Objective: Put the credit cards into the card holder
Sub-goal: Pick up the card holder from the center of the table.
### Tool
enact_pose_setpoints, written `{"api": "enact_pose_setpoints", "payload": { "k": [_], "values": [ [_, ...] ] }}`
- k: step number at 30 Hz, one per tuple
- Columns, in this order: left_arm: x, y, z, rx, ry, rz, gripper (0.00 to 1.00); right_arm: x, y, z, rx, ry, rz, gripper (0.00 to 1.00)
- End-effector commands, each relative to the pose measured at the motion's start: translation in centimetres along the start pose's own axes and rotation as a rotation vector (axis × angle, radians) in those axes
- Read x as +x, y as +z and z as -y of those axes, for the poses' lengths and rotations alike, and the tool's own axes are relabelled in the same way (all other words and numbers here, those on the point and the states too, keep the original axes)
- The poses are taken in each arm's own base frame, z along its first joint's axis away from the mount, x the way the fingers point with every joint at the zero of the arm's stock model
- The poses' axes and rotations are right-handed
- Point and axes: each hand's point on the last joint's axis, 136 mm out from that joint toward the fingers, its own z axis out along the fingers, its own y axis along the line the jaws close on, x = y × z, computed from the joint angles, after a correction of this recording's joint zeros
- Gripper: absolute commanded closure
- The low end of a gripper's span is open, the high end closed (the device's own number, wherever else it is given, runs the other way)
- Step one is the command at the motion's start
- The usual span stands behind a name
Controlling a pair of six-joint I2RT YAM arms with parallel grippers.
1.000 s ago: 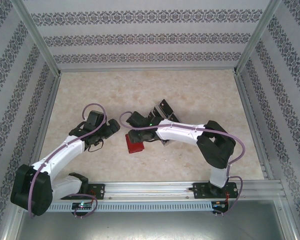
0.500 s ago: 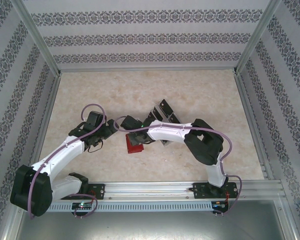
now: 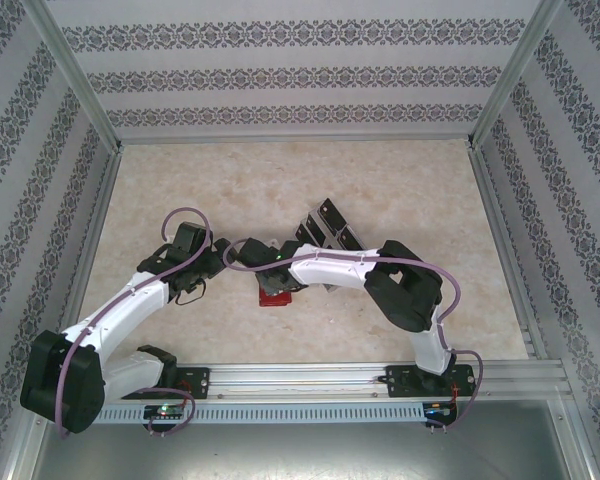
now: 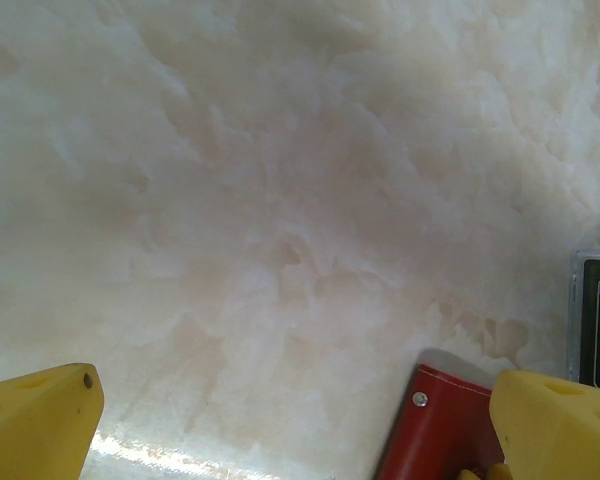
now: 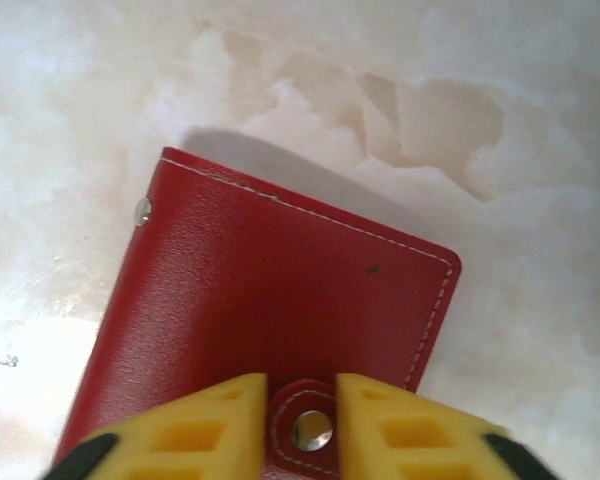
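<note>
The left tool (image 4: 300, 425) hovers over the tabletop (image 4: 280, 200) with its yellow fingers wide apart. Just right of it, near the middle of the tabletop, the red card holder (image 5: 280, 290) lies flat and closed. The right tool (image 5: 302, 402) is closing on its snap tab (image 5: 310, 430). The black credit cards (image 3: 327, 214) are just beyond, to the right.
</note>
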Motion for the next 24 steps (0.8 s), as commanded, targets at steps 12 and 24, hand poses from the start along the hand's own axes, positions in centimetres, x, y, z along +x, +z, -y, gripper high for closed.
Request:
{"api": "enact_pose_setpoints", "payload": {
  "k": [12,24],
  "values": [
    [0.5,0.4,0.0,0.011,0.012,-0.028,0.00,-3.7,-5.2,-1.6,-0.168,0.025,0.111,1.00],
    [3.0,2.4,4.5,0.206,0.052,-0.179,0.00,-4.6,-5.7,-1.3,-0.200,0.057,0.138,1.00]
  ]
}}
